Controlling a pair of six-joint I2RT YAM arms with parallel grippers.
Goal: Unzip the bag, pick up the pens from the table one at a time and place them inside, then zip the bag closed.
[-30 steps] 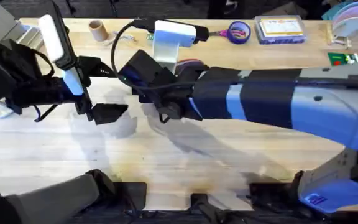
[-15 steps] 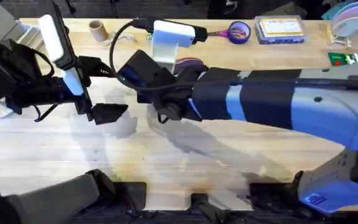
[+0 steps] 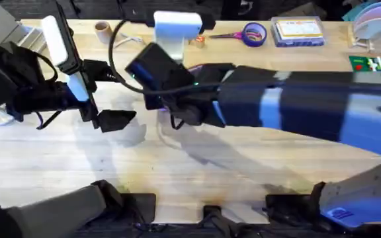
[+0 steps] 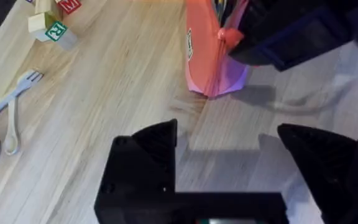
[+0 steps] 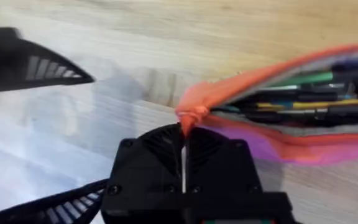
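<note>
The pink bag (image 4: 205, 59) lies on the light-wood table (image 4: 104, 93). Its top gapes open in the right wrist view, and several pens (image 5: 303, 79) lie inside, one green, one yellow and some dark. My right gripper (image 5: 183, 138) is shut on the puckered orange-pink tip of the bag (image 5: 272, 146) at its zipper end. The same gripper appears as a dark mass (image 4: 291, 31) over the bag in the left wrist view. My left gripper (image 4: 229, 155) is open with nothing between its fingers, a short way from the bag's end. It sits left of centre overhead (image 3: 114, 120).
The right arm (image 3: 276, 106) spans the table's middle and covers the bag from above. Along the far edge are a clear plastic box (image 3: 298, 31), purple-handled scissors (image 3: 247, 33) and a tape roll (image 3: 102, 31). Letter blocks (image 4: 51, 28) and a pale fork (image 4: 14, 102) lie near the left gripper.
The right arm's wrist has moved toward the table's far edge and looms larger under the camera, keeping its hold. The left arm has not moved.
</note>
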